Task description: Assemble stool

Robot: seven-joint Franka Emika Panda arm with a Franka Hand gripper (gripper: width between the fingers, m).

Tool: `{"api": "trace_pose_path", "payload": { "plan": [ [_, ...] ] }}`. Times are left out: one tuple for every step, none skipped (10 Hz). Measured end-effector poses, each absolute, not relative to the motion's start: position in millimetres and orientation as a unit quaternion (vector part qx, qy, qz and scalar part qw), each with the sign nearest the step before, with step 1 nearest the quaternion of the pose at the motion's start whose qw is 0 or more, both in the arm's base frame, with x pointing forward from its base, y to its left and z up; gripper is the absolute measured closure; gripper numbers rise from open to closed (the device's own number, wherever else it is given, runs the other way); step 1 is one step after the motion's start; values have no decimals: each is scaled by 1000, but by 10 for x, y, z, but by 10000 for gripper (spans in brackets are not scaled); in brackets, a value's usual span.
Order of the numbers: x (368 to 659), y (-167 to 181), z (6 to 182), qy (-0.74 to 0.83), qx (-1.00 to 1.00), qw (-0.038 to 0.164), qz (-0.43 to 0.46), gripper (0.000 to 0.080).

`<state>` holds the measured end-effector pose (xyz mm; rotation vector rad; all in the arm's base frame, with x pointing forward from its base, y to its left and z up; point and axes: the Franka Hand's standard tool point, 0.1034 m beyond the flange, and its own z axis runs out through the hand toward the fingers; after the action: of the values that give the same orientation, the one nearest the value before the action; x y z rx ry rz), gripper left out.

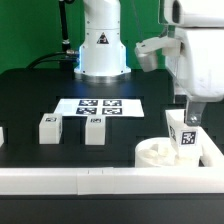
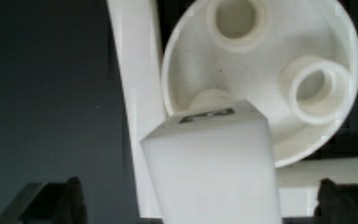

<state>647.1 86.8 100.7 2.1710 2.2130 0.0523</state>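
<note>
The round white seat (image 1: 152, 152) lies in the front right corner against the white bar edging (image 1: 100, 180). One white leg (image 1: 186, 138) with a tag stands slightly tilted on the seat's right side. My gripper (image 1: 190, 116) is over that leg's top. In the wrist view the leg (image 2: 208, 160) rises between my gripper's (image 2: 202, 205) dark fingertips (image 2: 51, 200), with a gap showing on each side, so the jaws are open around it. The seat (image 2: 265, 70) with its round recesses lies beneath. Two more legs (image 1: 49, 128) (image 1: 95, 129) stand on the table at the exterior view's left.
The marker board (image 1: 100, 105) lies flat mid-table in front of the robot base (image 1: 100, 50). The white bar also runs beside the seat in the wrist view (image 2: 137, 60). A small white piece (image 1: 2, 135) shows at the exterior view's left edge.
</note>
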Motion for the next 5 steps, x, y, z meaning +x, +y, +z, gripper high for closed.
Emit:
{"api": "trace_pose_path", "payload": {
  "plan": [
    [6467,865,994,737,676,21,15,151],
    [6465,864,983,765,643,23,12,151],
    [6445,883,935,764,645,20,10,151],
    [6431,894,901,761,648,18,9,151],
    [6430,896,898,760,649,18,9,195]
  ]
}}
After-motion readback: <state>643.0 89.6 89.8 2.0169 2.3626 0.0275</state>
